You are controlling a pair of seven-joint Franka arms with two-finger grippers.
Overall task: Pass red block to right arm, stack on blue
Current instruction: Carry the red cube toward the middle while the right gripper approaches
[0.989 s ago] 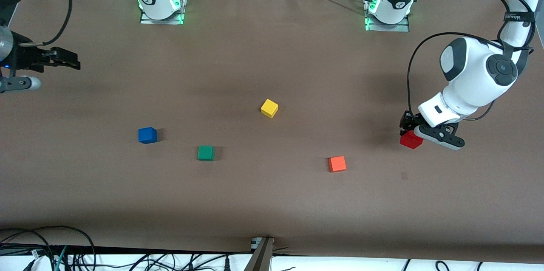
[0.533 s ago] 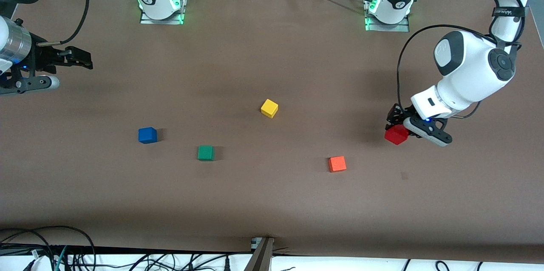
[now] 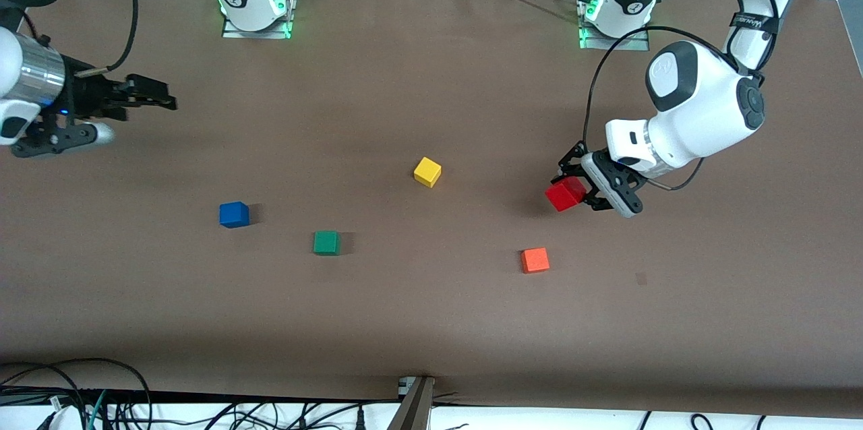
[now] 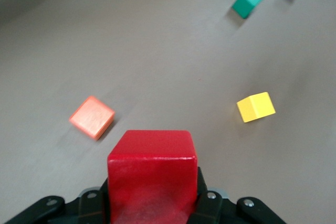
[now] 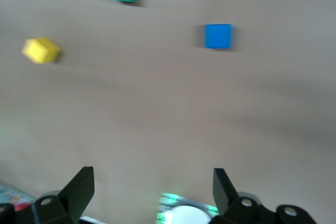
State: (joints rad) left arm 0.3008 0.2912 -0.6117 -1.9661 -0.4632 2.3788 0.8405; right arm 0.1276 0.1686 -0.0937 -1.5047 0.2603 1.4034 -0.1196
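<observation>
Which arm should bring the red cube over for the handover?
Left: its gripper already grips the red cube in the air. The right gripper is open, empty, at its own table end.

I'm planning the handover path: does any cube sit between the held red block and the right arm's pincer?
Possibly the yellow cube: it lies on the table roughly between the red block, gripped in the left pincer, and the open right pincer. Both pincers are up in the air, so a raised path should clear it.
</observation>
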